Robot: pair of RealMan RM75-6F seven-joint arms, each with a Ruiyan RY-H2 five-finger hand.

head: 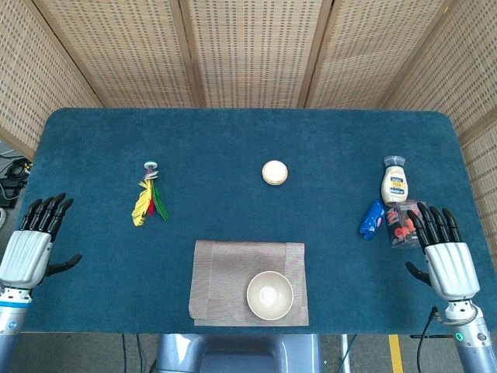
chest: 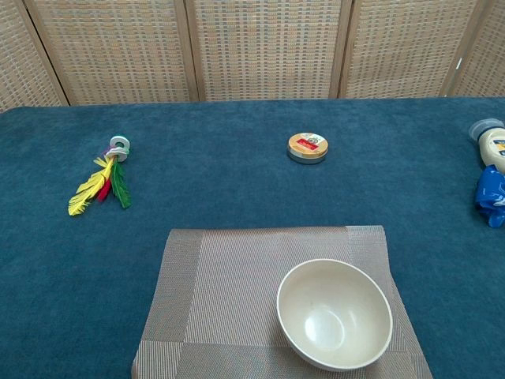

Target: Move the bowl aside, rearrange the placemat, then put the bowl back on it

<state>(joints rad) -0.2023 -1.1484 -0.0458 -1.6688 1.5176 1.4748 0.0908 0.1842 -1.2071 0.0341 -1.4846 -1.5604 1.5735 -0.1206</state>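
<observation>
A cream bowl [head: 270, 295] [chest: 334, 313] stands empty on the near right part of a brown woven placemat [head: 225, 276] [chest: 221, 292], which lies at the table's front edge. My left hand [head: 33, 241] hovers at the far left of the table with its fingers spread, well away from the mat. At the far right my right hand [head: 444, 250] is also spread and holds nothing. Neither hand shows in the chest view.
A feather shuttlecock [head: 149, 198] [chest: 101, 178] lies left of centre. A small round tin [head: 275, 172] [chest: 308, 148] sits mid-table. A white bottle [head: 394, 181] [chest: 494, 144], a blue packet [head: 373, 220] [chest: 489, 194] and a clear plastic box of red things [head: 401, 224] stand just beyond my right hand.
</observation>
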